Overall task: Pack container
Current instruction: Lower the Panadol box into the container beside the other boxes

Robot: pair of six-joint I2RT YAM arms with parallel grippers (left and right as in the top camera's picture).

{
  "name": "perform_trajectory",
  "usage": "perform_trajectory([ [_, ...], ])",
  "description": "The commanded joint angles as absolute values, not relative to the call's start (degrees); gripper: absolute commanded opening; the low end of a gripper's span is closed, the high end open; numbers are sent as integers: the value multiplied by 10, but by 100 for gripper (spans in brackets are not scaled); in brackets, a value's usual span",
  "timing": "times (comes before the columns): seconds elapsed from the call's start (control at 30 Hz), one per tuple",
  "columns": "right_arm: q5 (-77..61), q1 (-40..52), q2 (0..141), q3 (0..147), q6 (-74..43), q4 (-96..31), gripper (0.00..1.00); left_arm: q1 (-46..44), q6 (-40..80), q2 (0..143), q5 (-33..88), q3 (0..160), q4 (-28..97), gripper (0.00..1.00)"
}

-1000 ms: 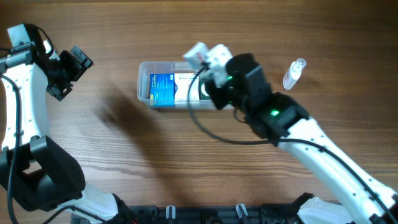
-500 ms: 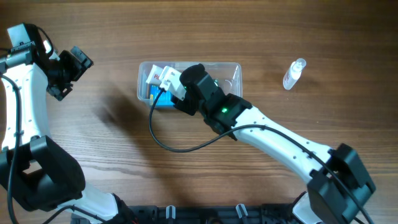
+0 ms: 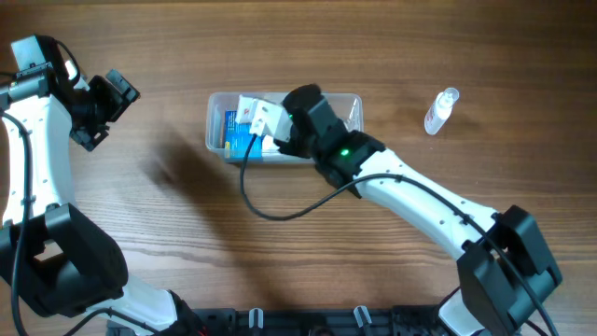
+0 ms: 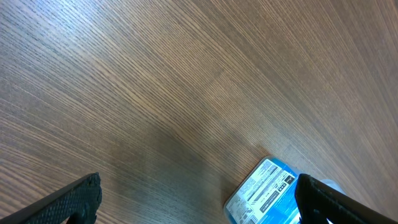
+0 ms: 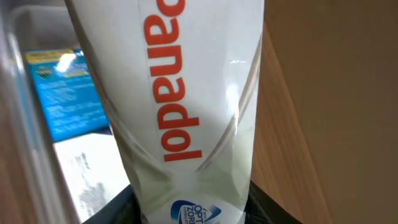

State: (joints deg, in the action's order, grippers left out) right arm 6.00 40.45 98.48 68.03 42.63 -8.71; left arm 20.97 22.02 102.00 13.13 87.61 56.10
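Note:
The clear plastic container (image 3: 216, 103) lies on the wooden table with a blue and white box (image 3: 242, 137) inside it. My right gripper (image 3: 276, 126) is shut on a white Panadol box (image 3: 254, 111) and holds it over the container's left half. In the right wrist view the Panadol box (image 5: 186, 106) fills the frame, with the container's rim (image 5: 15, 99) and the blue box (image 5: 65, 93) at the left. My left gripper (image 3: 104, 105) is open and empty, far left of the container. Its wrist view shows another blue and white package on the table at the bottom right.
A small clear bottle (image 3: 440, 111) lies on the table to the right of the container. A black cable (image 3: 270, 210) loops from the right arm over the table in front of the container.
My right gripper swung left with the Panadol box from the container's middle to its left end, then shifted slightly back right. The left arm has not moved.

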Motion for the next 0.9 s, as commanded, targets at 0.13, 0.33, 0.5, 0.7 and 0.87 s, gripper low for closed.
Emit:
perform_trajectory([
  [0.13,38,401,999,691,444,-86,44,212,228,1011,128,886,559,100],
  [0.33,12,402,1018,689,438,-84,44,212,228,1011,128,886,559,100],
  [0.5,-1,402,1037,689,434,-74,45,212,228,1011,128,886,559,100],
  [0.7,-1,402,1054,689,431,-65,55,212,228,1011,128,886,560,100],
  [0.87,-1,402,1056,689,418,-63,77,212,228,1011,128,886,559,100],
])
